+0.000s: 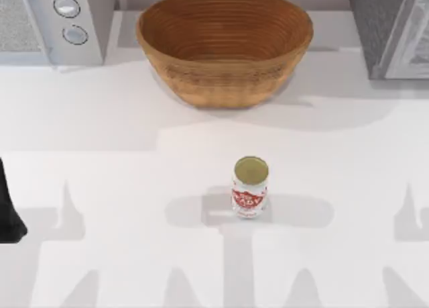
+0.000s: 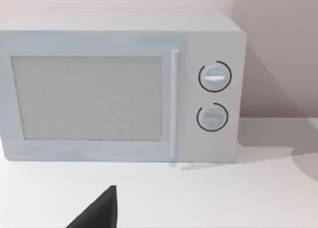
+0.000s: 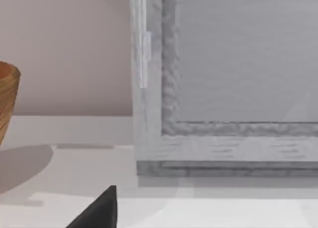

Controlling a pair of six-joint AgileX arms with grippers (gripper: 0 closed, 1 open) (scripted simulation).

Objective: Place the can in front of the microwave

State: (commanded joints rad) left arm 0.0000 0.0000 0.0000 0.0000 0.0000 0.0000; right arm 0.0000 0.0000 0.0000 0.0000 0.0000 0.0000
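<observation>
Can: red-and-white label, lettering too small to read. No other text.

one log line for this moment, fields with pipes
can: upright, mid table, untouched | microwave: far left, front bare | basket: far centre | left gripper: parked, faces microwave | right gripper: parked

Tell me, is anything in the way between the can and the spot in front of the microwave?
Nothing visible. The can stands mid-table; bare table leads to the microwave. The basket sits beside that path.
</observation>
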